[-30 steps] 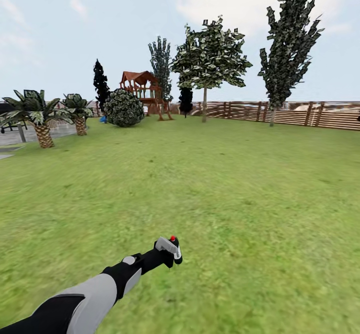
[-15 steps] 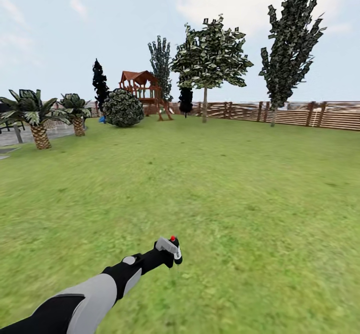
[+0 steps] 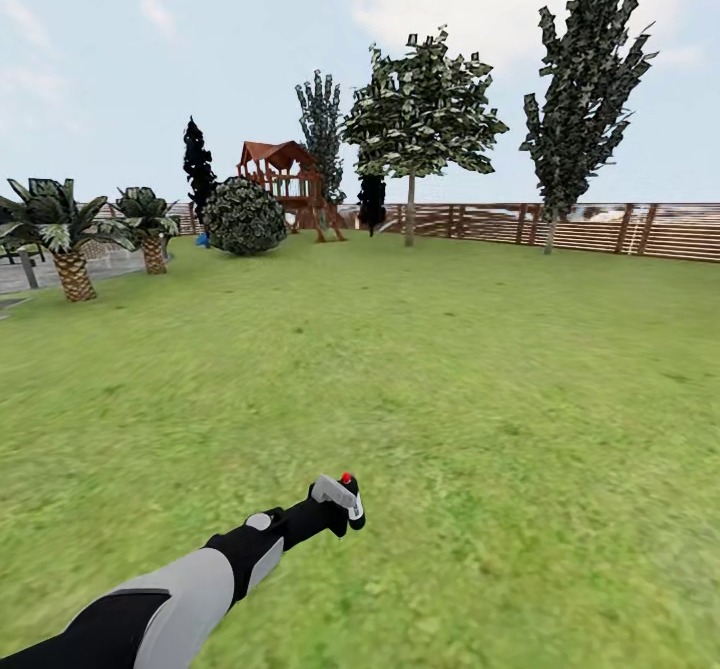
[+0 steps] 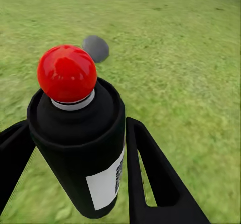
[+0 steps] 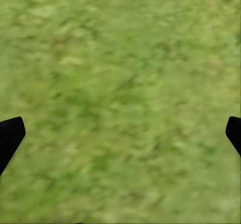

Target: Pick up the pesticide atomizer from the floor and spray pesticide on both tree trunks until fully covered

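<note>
Palms [image 3: 65, 234] slid leftward: view moving forward toward the trees [image 3: 420, 114]. Left gripper [image 3: 340, 509] clamped on atomizer [image 4: 78, 133], right gripper [image 5: 120, 133] spread wide. Drive close, aim nozzle at trunk [image 3: 409, 209]

Cut off by the frame edges: right end effector [image 5: 120, 133], just two dark fingertips [image 5: 10, 133] showing. Atomizer [image 4: 80, 148] base just in frame. Left arm [image 3: 150, 599] truncated. Distant tree trunk [image 3: 410, 209] too small for detail.

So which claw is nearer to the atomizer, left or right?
Left. The left claw is shut on the atomizer, one finger on each side. The right claw is open above bare grass.
</note>
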### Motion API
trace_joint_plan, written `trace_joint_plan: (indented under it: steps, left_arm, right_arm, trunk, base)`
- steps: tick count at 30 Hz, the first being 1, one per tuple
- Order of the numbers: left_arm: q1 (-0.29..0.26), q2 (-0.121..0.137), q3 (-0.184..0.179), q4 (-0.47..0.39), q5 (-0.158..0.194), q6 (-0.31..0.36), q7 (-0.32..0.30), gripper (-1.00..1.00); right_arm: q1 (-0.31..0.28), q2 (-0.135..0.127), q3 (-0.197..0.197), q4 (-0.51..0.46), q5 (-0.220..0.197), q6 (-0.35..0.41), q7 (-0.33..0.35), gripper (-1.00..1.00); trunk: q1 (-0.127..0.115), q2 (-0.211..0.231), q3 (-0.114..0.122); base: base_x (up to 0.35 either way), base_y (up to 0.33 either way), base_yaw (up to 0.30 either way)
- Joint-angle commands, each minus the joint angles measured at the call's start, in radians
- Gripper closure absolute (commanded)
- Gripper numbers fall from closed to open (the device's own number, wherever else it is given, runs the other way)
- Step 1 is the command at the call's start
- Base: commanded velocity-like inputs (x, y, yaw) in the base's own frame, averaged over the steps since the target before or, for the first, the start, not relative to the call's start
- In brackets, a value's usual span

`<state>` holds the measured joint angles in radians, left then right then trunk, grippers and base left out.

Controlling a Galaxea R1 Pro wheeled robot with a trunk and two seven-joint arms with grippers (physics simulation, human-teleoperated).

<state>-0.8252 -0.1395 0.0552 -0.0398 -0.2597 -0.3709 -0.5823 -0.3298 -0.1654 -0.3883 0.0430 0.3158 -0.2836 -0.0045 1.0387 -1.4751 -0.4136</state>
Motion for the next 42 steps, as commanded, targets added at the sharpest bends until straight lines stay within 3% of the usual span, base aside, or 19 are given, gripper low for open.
trace_joint_plan:
  steps: [1, 18, 20, 21, 22, 25, 42]
  left_arm:
    - [0.0, 0.0, 0.002, 0.0, 0.0, 0.0, 0.001, 1.0]
    - [0.0, 0.0, 0.002, 0.001, 0.0, 0.0, 0.002, 1.0]
    - [0.0, 0.0, 0.002, 0.001, 0.0, 0.0, 0.002, 1.0]
    - [0.0, 0.0, 0.002, 0.001, 0.0, 0.0, 0.002, 1.0]
    - [0.0, 0.0, 0.002, 0.001, 0.0, 0.0, 0.002, 1.0]
    - [0.0, 0.0, 0.002, 0.001, -0.001, 0.0, 0.002, 1.0]
    - [0.0, 0.0, 0.002, 0.001, -0.001, 0.001, 0.002, 1.0]
  right_arm:
    - [0.0, 0.0, 0.0, -0.001, 0.0, 0.0, 0.0, -1.0]
    - [0.0, -0.009, -0.008, -0.004, -0.018, -0.003, -0.003, -1.0]
    - [0.0, -0.009, -0.009, -0.004, -0.094, -0.003, -0.003, -1.0]
    - [0.0, -0.009, -0.009, -0.004, -0.163, -0.003, -0.003, -1.0]
    - [0.0, -0.009, -0.008, -0.004, -0.199, -0.003, -0.003, -1.0]
    - [0.0, -0.009, -0.007, -0.005, -0.251, -0.003, -0.003, -1.0]
    - [0.0, -0.008, -0.006, -0.003, -0.265, -0.003, -0.003, -1.0]
  trunk:
    - [0.0, 0.0, 0.0]
    - [0.0, 0.0, 0.0]
    - [0.0, 0.0, 0.0]
    - [0.0, 0.0, 0.0]
    - [0.0, 0.0, 0.0]
    - [0.0, 0.0, 0.0]
    - [0.0, 0.0, 0.0]
  base:
    - [0.347, 0.0, 0.0]
    - [0.347, 0.0, 0.0]
    - [0.347, 0.0, 0.0]
    - [0.348, 0.0, 0.0]
    - [0.348, 0.0, 0.0]
    - [0.347, 0.0, 0.0]
    - [0.347, 0.0, 0.0]
